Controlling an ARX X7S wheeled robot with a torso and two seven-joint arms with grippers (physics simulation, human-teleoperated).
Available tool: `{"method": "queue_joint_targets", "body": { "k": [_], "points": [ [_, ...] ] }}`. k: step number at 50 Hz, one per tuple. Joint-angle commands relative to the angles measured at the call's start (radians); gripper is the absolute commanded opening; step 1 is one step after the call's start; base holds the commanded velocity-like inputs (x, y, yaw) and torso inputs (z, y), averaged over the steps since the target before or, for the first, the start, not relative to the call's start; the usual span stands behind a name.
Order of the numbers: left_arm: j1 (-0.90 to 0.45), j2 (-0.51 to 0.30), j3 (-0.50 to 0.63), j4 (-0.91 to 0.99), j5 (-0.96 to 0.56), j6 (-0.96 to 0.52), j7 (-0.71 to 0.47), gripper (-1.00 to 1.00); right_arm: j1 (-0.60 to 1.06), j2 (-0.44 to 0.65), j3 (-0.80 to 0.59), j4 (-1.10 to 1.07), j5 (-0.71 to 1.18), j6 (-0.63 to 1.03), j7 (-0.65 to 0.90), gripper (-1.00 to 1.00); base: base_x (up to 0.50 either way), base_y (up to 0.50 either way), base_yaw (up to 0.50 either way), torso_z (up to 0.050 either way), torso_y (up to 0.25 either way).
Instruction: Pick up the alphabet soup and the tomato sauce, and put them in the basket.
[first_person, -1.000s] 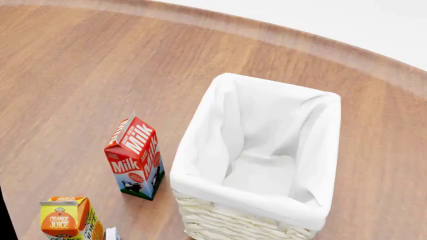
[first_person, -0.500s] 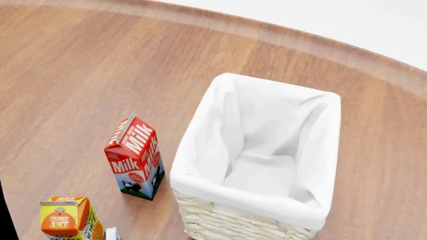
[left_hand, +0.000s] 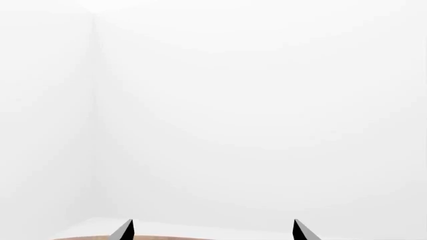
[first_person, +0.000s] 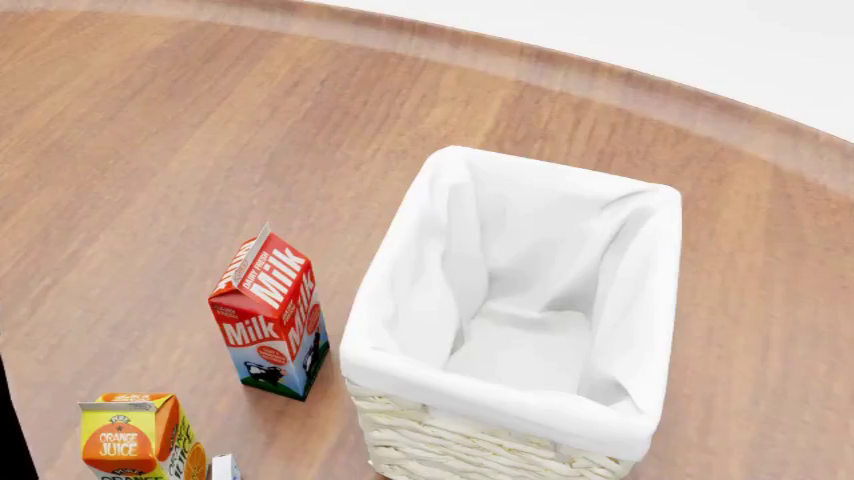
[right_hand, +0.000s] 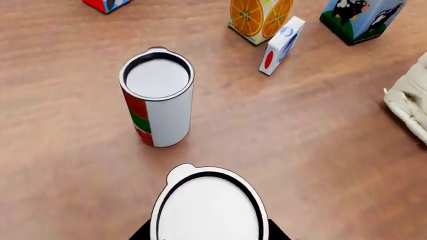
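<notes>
Head view: basket (first_person: 400, 350) stands open on wooden table (first_person: 160, 150), nothing inside; milk carton (first_person: 271, 312) just beside it at 9 o'clock. Right wrist view: tomato sauce (right_hand: 157, 97) upright; a silvery-topped can (right_hand: 209, 207) sits between the right gripper's black tips, grip uncertain. Left gripper (left_hand: 212, 231) spread wide, holding nothing.
</notes>
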Motion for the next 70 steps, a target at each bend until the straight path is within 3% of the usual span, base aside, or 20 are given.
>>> {"method": "queue_joint_targets", "body": {
  "k": [1, 22, 49, 70],
  "points": [
    [-0.011, 0.002, 0.012, 0.0, 0.0, -0.001, -0.004, 1.0, -0.008, -0.003, -0.004, 0.011, 0.013, -0.012, 0.002, -1.0, 0.0, 0.0, 0.0, 0.0, 0.0],
    [-0.019, 0.004, 0.027, -0.01, 0.003, 0.003, -0.014, 1.0, -0.014, 0.021, 0.008, -0.034, 0.026, -0.031, 0.003, -1.0, 0.0, 0.0, 0.0, 0.0, 0.0],
    [-0.036, 0.011, 0.045, -0.001, -0.005, -0.01, -0.013, 1.0, -0.111, 0.228, 0.25, -0.478, 0.129, 0.067, 0.207, -1.0, 0.0, 0.0, 0.0, 0.0, 0.0],
    [-0.05, 0.006, 0.058, -0.003, -0.008, -0.006, -0.014, 1.0, -0.052, 0.294, 0.441, -0.693, 0.272, 0.195, 0.31, -1.0, 0.0, 0.0, 0.0, 0.0, 0.0]
  ]
}}
